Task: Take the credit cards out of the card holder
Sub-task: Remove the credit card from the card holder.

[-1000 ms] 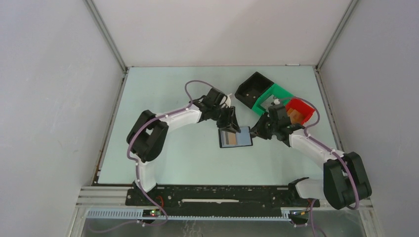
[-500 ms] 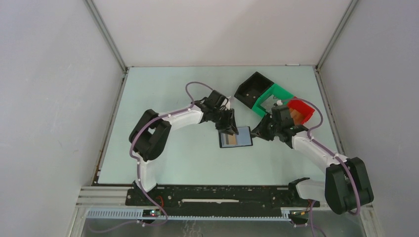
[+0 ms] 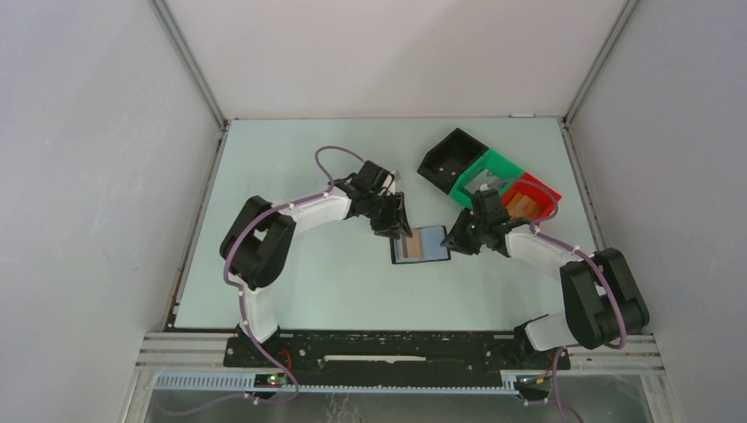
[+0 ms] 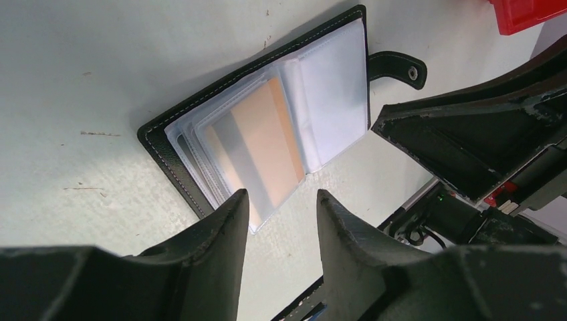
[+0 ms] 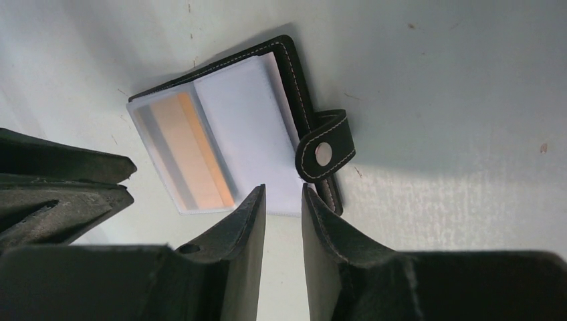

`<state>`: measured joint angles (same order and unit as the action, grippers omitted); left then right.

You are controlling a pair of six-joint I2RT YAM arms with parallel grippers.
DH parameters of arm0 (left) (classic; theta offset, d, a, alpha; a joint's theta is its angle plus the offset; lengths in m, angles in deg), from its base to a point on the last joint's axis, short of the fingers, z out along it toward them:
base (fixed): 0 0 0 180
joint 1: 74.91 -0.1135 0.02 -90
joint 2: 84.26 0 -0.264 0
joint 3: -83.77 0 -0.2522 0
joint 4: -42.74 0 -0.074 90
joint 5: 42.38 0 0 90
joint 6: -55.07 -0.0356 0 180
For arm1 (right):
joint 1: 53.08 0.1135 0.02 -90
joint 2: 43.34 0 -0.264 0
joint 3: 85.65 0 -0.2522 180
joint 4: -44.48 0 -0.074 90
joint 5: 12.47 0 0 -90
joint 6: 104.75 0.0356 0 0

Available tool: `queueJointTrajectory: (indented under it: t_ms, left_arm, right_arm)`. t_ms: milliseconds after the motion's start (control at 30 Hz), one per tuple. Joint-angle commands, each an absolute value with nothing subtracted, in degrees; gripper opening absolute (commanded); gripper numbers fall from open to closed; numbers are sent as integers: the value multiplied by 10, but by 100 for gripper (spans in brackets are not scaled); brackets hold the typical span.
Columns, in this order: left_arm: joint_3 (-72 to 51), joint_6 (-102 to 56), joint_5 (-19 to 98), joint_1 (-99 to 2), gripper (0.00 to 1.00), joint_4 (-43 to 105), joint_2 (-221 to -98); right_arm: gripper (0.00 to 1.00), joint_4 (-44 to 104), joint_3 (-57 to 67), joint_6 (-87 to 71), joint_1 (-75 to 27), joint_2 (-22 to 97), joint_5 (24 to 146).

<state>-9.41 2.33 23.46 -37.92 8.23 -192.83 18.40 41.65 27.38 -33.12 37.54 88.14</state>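
The card holder (image 3: 420,245) lies open and flat on the table, its black closure tab (image 5: 325,150) on the right edge. A pale bluish-white empty plastic sleeve covers the half nearest the tab. In the other half, an orange-tan piece (image 4: 257,144) with a grey stripe sits in a clear sleeve. My left gripper (image 4: 281,200) is open and empty, its tips just off the holder's left edge (image 3: 394,225). The jaws of my right gripper (image 5: 282,194) stand narrowly open over the holder's right edge (image 3: 458,240), with nothing between them.
A black bin (image 3: 451,159), a green bin (image 3: 483,176) and a red bin (image 3: 535,196) stand in a row behind the right gripper. White walls close in the table on three sides.
My left gripper has drawn back to the left off the holder and opened wider. The right arm has lowered its gripper over the holder's tab edge.
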Motion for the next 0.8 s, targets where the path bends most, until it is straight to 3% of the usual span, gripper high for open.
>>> queueJointTrajectory:
  t_ms: [0, 467, 767]
  left_arm:
    - [-94, 11, 228, -379, 47, 77, -1930]
    - [-88, 8, 228, -378, 47, 67, -1949]
    - [-90, 18, 211, -378, 44, 84, -1950]
  right_arm:
    - [35, 207, 391, 270, -332, 380, 869]
    - [34, 228, 388, 276, -359, 414, 873]
    - [27, 247, 385, 283, -337, 449, 885]
